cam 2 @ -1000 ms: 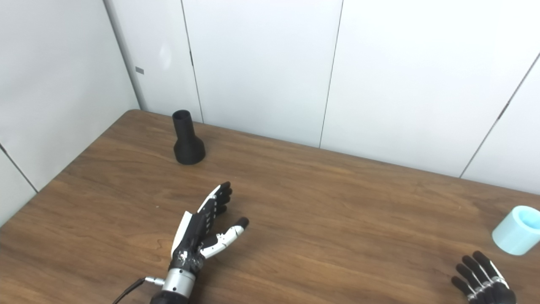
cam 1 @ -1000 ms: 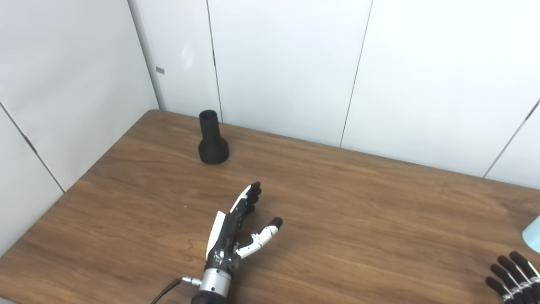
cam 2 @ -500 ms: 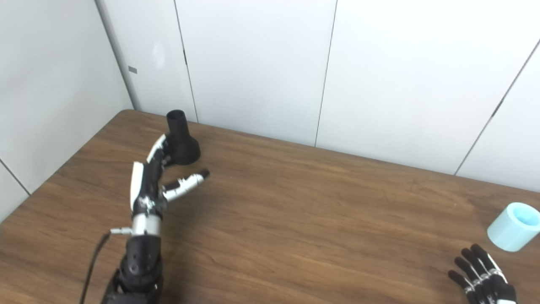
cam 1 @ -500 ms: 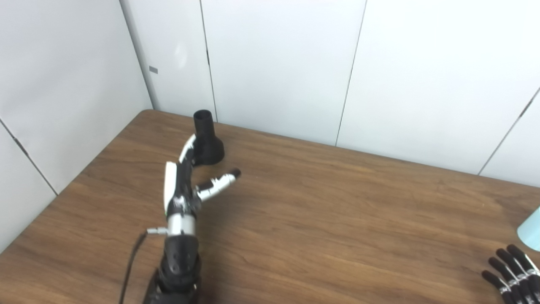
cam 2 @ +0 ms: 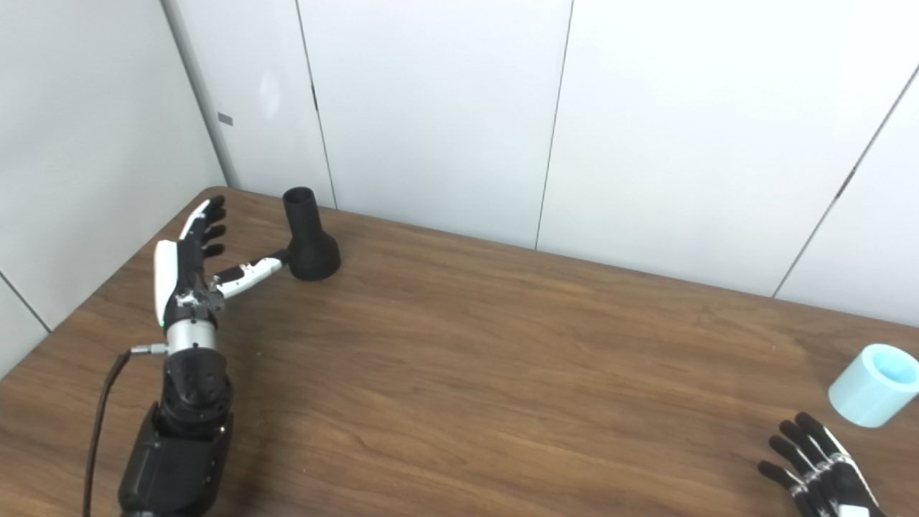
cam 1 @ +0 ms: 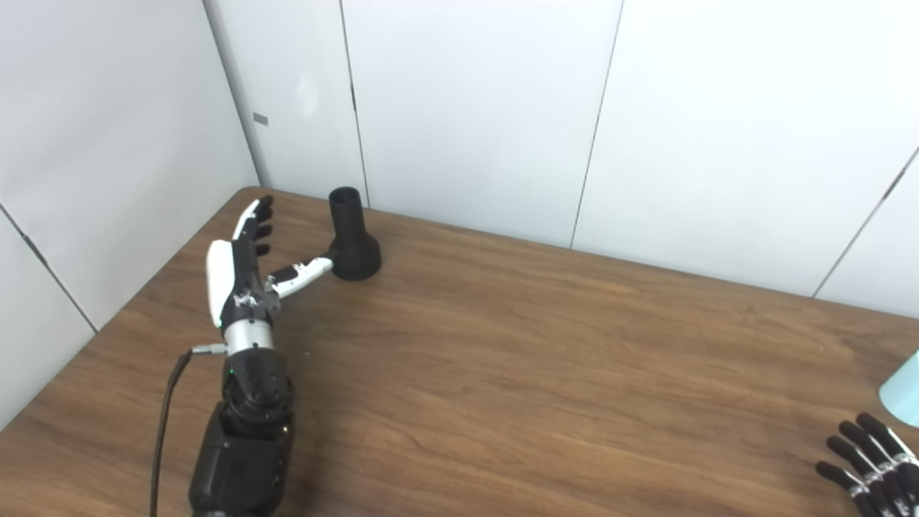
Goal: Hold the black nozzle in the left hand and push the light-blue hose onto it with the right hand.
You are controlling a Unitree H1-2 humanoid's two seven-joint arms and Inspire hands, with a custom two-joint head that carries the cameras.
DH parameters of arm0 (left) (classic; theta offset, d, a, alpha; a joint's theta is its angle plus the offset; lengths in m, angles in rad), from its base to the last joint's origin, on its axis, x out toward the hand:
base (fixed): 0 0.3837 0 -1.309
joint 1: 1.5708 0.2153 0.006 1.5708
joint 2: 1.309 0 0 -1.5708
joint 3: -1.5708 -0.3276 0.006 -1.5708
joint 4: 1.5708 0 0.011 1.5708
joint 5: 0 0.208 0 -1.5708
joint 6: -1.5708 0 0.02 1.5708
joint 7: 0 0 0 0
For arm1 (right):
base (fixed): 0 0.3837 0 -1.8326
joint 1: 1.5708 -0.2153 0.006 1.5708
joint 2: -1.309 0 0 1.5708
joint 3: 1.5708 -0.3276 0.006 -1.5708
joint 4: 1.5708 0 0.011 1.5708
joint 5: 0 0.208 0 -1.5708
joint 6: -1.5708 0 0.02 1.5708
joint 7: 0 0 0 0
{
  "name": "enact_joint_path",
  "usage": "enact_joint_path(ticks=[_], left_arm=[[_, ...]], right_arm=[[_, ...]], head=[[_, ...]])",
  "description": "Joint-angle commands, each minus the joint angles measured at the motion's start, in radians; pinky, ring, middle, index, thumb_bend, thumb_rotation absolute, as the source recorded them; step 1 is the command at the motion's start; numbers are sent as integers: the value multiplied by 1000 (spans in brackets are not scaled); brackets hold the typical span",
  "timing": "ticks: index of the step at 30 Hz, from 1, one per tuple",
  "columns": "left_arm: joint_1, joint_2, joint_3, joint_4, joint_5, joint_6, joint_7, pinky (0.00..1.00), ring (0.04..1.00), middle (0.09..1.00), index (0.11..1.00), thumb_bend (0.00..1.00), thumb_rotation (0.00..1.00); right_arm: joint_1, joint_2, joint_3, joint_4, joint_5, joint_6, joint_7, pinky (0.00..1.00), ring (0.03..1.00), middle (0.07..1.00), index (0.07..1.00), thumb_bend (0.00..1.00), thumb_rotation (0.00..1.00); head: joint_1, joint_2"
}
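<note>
Right eye view: light-blue hose (cam 2: pixel 872 385) lies far from black nozzle (cam 2: pixel 309 237).

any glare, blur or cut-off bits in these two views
Left eye view: soft glare patch on the white wall panel, light-blue hose cropped by the right edge. Right eye view: hose whole, right hand cut by the bottom edge; both sharp, shadows faint.

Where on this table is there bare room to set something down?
The wide wooden middle of the table, between the black nozzle and the light-blue hose, is bare. It is crowded at the far left corner, where the left hand flanks the nozzle, and near the right hand.
</note>
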Motion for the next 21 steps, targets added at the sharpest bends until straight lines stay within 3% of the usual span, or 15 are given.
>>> enact_joint_path(ticks=[1,3,6,10,14,21], left_arm=[[-57,32,0,-11,17,1,18,763,870,928,882,860,133],[-70,51,-2,15,0,0,2,737,869,951,879,869,132],[-89,93,-34,59,10,10,-36,809,907,936,900,894,180],[-98,150,-125,59,87,72,-90,984,987,957,916,967,294],[-101,201,-196,69,149,115,-131,1000,1000,970,925,995,438],[-108,216,-254,133,224,123,-106,1000,998,943,867,1000,517]], right_arm=[[17,17,6,62,11,-26,5,694,825,843,830,802,914],[17,16,7,58,9,-17,4,694,826,844,829,817,904],[17,12,10,60,6,-15,9,701,831,853,839,822,913],[16,13,10,63,11,-18,11,702,840,858,844,823,909],[18,17,9,55,-5,-17,-2,665,824,849,838,831,906],[19,30,-4,36,5,4,-20,625,794,822,803,823,843]], head=[[0,1],[0,0],[1,-1],[-4,1],[-5,6],[0,12]])
